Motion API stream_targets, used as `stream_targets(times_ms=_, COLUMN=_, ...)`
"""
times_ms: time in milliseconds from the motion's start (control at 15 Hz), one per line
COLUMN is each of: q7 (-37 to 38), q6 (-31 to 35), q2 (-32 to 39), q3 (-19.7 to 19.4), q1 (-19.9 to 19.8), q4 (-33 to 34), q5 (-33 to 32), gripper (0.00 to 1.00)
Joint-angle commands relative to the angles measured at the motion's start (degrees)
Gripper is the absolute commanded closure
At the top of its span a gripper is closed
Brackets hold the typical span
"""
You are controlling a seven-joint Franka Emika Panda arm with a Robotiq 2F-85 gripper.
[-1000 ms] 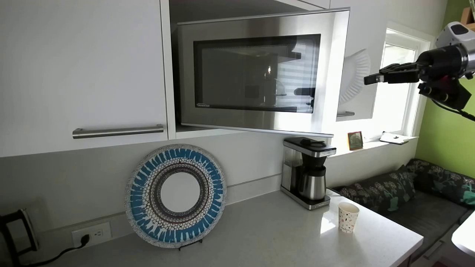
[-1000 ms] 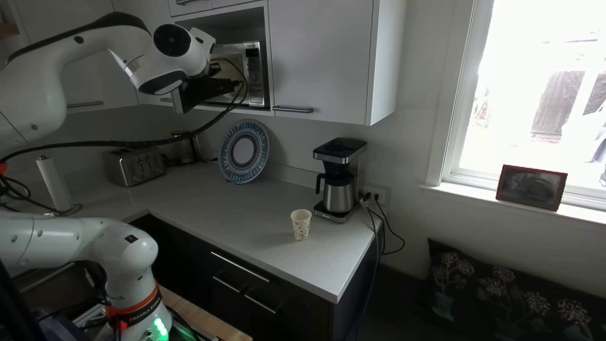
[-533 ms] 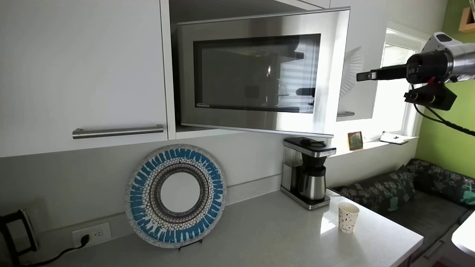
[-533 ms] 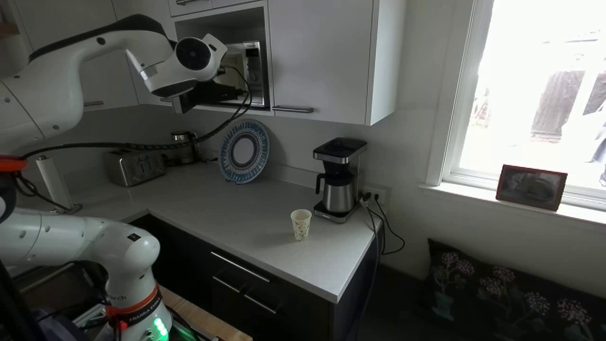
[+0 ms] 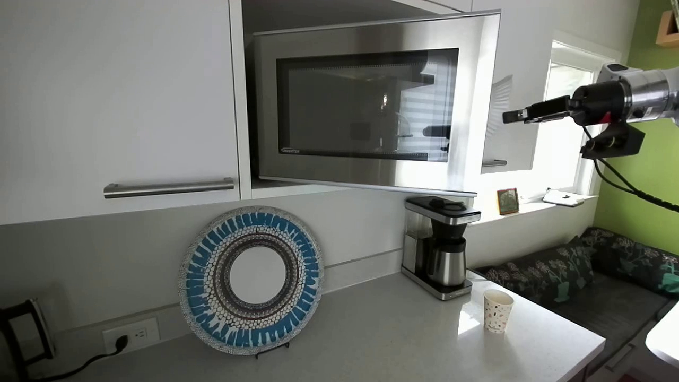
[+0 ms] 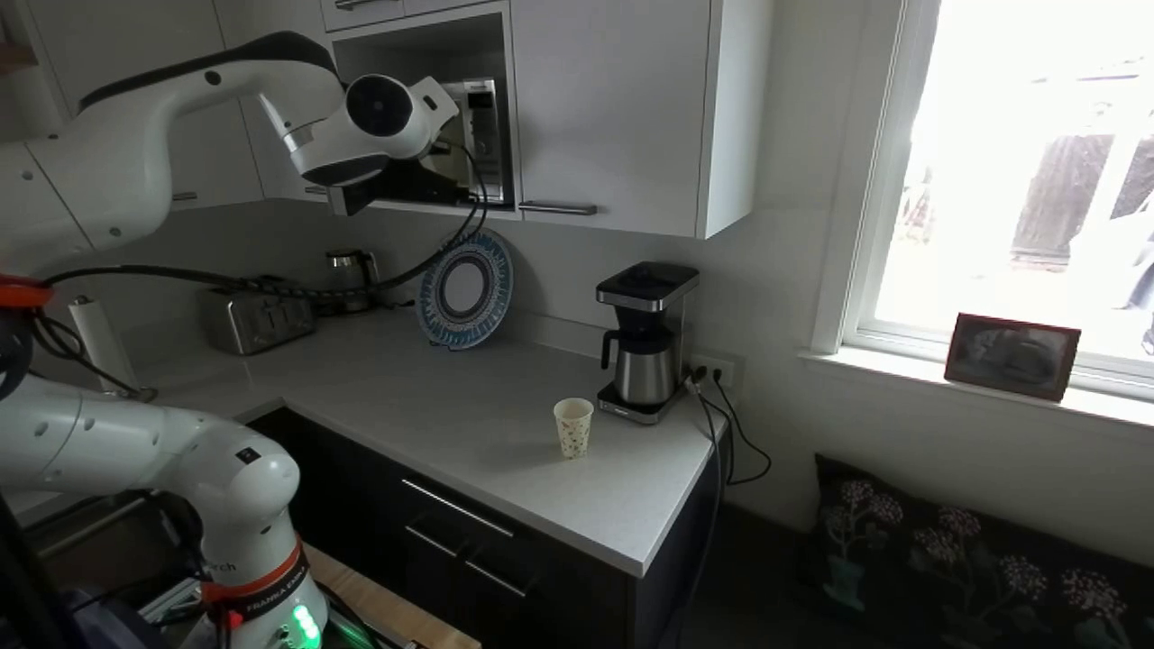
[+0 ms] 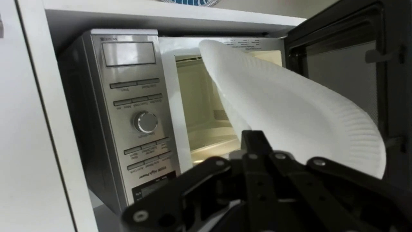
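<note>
1. The microwave [image 7: 170, 67] reads "High Power" on its control panel [image 7: 128, 112], "INVERTER" on its open door [image 5: 360, 171].
2. Lower than the microwave, the arm base [image 6: 257, 577] reads "FRANKA EMIKA".
3. The gripper [image 7: 254, 132], fingers [image 5: 549, 110] together, pinches a tilted white paper plate [image 7: 289, 109] before the microwave's lit cavity [image 7: 198, 93].
4. Below the microwave, the countertop [image 6: 469, 424] bears a coffee maker [image 6: 645, 370], paper cup [image 6: 573, 428] and blue-patterned platter [image 5: 258, 275].
5. Well apart from the microwave: a window [image 6: 1037, 180].

One white plate [image 7: 296, 109] and one patterned plate [image 5: 258, 276] (two altogether) are showing. One cup [image 5: 497, 312], one microwave [image 5: 366, 106] and one coffeemaker [image 6: 644, 347] are standing.
</note>
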Motion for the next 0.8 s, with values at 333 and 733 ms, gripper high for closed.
stream_targets(times_ms=333, q7=13.0, q6=-2.0, q2=-1.0, q3=0.2, q1=-4.6, q4=0.5, q5=-8.6, gripper=1.00)
stream_targets(times_ms=733, q7=22.5, q6=-9.0, q2=-0.8, q3=-3.2, q1=-0.9, q4=1.7, q5=-7.3, gripper=1.00)
